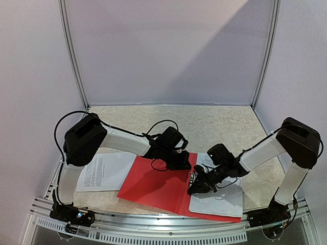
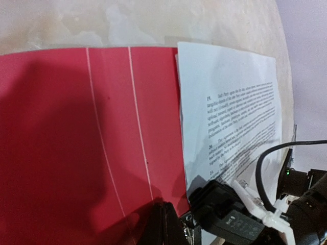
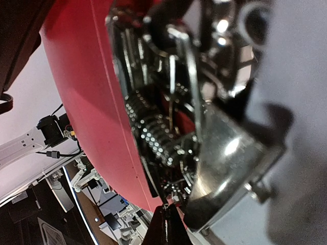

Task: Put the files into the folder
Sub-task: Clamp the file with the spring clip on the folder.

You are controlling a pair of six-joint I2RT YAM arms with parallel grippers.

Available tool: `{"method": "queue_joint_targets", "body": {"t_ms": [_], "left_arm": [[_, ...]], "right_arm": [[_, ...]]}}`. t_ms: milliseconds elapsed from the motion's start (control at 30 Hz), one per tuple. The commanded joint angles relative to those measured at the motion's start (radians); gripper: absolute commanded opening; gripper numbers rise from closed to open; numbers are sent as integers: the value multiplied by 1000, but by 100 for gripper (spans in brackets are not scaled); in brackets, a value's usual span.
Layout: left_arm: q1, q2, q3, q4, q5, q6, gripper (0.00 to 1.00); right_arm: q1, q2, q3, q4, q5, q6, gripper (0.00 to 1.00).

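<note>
The red folder (image 1: 153,190) lies open on the table. One printed sheet of the files (image 1: 220,201) rests on its right half, and another sheet (image 1: 104,171) lies on the table left of it. My left gripper (image 1: 180,163) is shut, its tips down on the folder (image 2: 76,138) near the spine creases, beside the sheet (image 2: 230,112). My right gripper (image 1: 196,186) is shut at the folder's metal clip (image 3: 194,117). Its tips (image 3: 164,224) meet at the clip's lower end, between the red cover (image 3: 82,92) and the white sheet (image 3: 301,102).
The right arm's wrist and camera housing (image 2: 235,217) crowd close beside my left gripper (image 2: 166,224). White booth walls (image 1: 168,51) enclose the table on three sides. A metal rail (image 1: 168,227) runs along the near edge.
</note>
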Motion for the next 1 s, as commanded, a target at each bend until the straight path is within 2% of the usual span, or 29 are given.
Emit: {"method": "queue_joint_targets", "body": {"t_ms": [0, 67, 333, 533, 700, 967], "left_arm": [[13, 77, -60, -116, -40, 3, 0], [13, 79, -63, -112, -37, 2, 0], [13, 73, -68, -106, -42, -2, 0], [12, 63, -77, -106, -47, -3, 0], [12, 54, -86, -105, -50, 2, 0], [13, 55, -80, -107, -47, 3, 0]], "right_arm": [[14, 106, -16, -262, 158, -29, 0], [17, 91, -17, -164, 133, 3, 0], [17, 3, -6, -74, 111, 23, 2], [17, 20, -91, 136, 60, 152, 5], [17, 15, -78, 89, 66, 143, 6], [18, -25, -47, -18, 81, 81, 14]]}}
